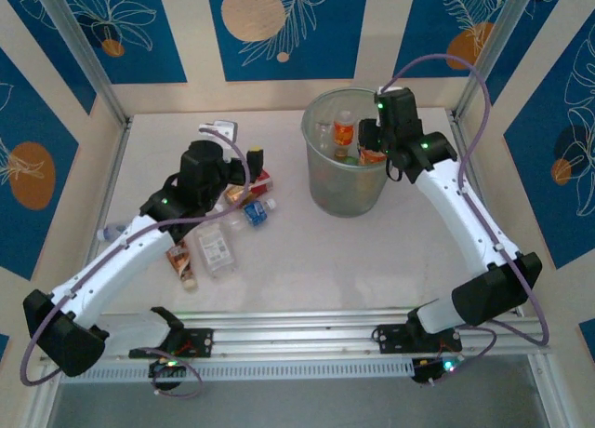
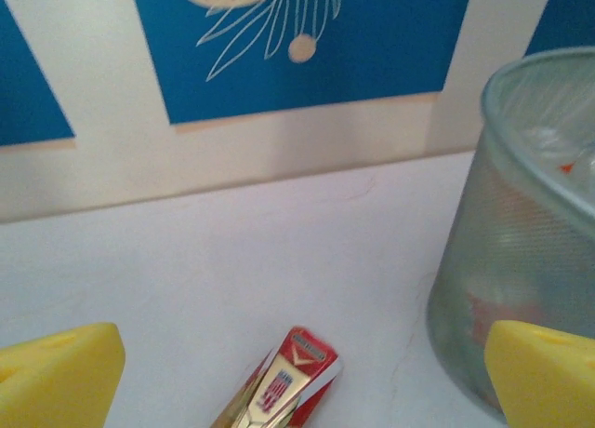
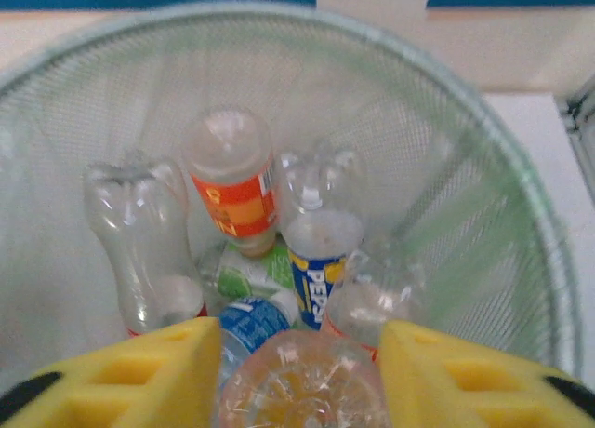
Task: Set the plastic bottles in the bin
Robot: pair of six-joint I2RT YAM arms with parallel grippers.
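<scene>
The translucent grey-green bin (image 1: 321, 191) is stood upright near the table's far edge, right of centre. Inside it an orange-labelled bottle (image 3: 232, 191), a Pepsi bottle (image 3: 311, 251), a clear bottle (image 3: 144, 247) and a green-labelled bottle (image 3: 256, 272) are piled. An amber bottle (image 3: 297, 386) is loose just above them. Left of the bin, a red-labelled bottle (image 1: 263, 179), a blue-labelled bottle (image 1: 256, 214), a flattened clear bottle (image 1: 216, 251) and an orange-red bottle (image 1: 181, 260) are laid on their sides.
</scene>
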